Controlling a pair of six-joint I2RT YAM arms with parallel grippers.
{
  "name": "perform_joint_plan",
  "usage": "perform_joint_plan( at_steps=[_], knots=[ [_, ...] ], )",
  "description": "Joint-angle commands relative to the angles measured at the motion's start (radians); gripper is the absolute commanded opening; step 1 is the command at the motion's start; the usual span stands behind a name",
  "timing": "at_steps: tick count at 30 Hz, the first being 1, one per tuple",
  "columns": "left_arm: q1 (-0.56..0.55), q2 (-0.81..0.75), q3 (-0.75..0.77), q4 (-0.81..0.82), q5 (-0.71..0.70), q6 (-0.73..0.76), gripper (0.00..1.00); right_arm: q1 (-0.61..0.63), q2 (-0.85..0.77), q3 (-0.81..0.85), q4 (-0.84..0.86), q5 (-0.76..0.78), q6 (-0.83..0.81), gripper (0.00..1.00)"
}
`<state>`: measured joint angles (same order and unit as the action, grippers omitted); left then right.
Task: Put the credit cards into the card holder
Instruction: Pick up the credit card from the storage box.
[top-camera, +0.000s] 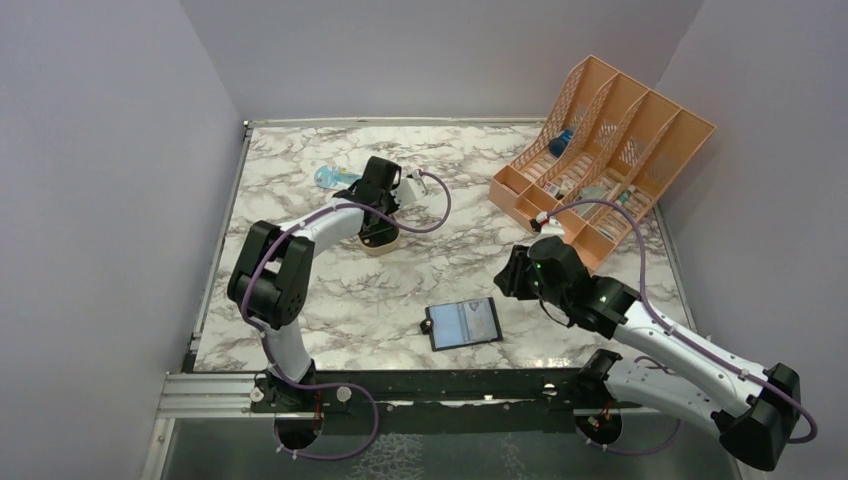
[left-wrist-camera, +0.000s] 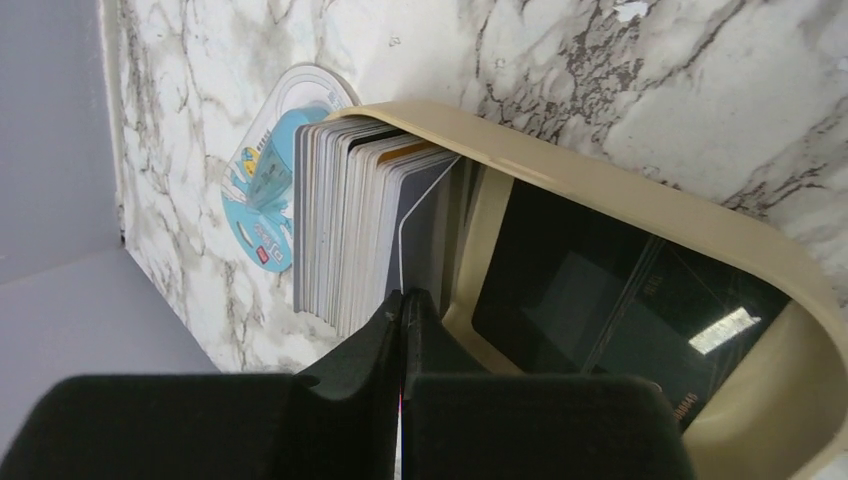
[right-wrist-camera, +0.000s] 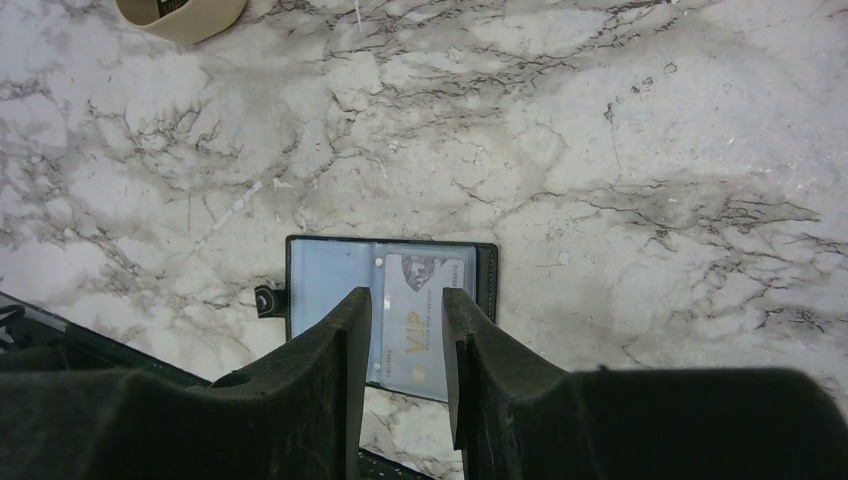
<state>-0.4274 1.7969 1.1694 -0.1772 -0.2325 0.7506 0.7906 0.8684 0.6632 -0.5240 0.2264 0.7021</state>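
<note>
Black fingers of the left gripper (left-wrist-camera: 402, 322) fill the bottom of the left wrist view, pressed together on the lower edge of one of the credit cards (left-wrist-camera: 345, 225), it seems the one with the pale rim at the near side of the stack. That stack stands on edge, tightly packed, at one end of a gold tin (left-wrist-camera: 650, 215) at the far left of the marble table (top-camera: 330, 300), with a blue packet (left-wrist-camera: 262, 195) lying just beside it. The tin's other end holds only something dark and flat. The card holder (right-wrist-camera: 330, 280) lies open near the front edge, well apart from the tin, with one pale card (right-wrist-camera: 415, 340) already tucked into its right-hand face. The right gripper (right-wrist-camera: 405, 300) hovers above it, jaws parted and holding nothing. By my reckoning the task is at an early stage: one card is stowed, another is just being gripped and not yet lifted out, and many are left to carry across.
</note>
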Motion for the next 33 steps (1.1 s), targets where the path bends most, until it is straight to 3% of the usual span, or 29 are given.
perform_joint_plan(
  at_steps=[1,11,17,24,28,33],
  knots=[
    [-0.003,-0.068,0.037,-0.082,0.046,-0.054,0.00,0.001,-0.026,0.013,-0.016,-0.025,0.006,0.33],
    [-0.004,-0.181,0.005,-0.098,0.079,-0.094,0.00,0.002,-0.053,0.011,-0.001,-0.057,-0.006,0.33],
    [-0.004,-0.255,0.016,-0.121,0.166,-0.248,0.00,0.002,-0.023,0.019,0.034,-0.121,-0.024,0.33],
    [-0.001,-0.398,-0.010,-0.119,0.460,-0.565,0.00,0.001,-0.050,-0.015,0.187,-0.233,-0.022,0.34],
    [-0.001,-0.466,-0.061,-0.079,0.716,-0.710,0.00,0.002,-0.075,-0.053,0.317,-0.316,-0.032,0.34],
    [0.000,-0.537,-0.182,0.134,0.985,-0.995,0.00,0.001,-0.072,-0.046,0.380,-0.377,0.015,0.34]
  ],
)
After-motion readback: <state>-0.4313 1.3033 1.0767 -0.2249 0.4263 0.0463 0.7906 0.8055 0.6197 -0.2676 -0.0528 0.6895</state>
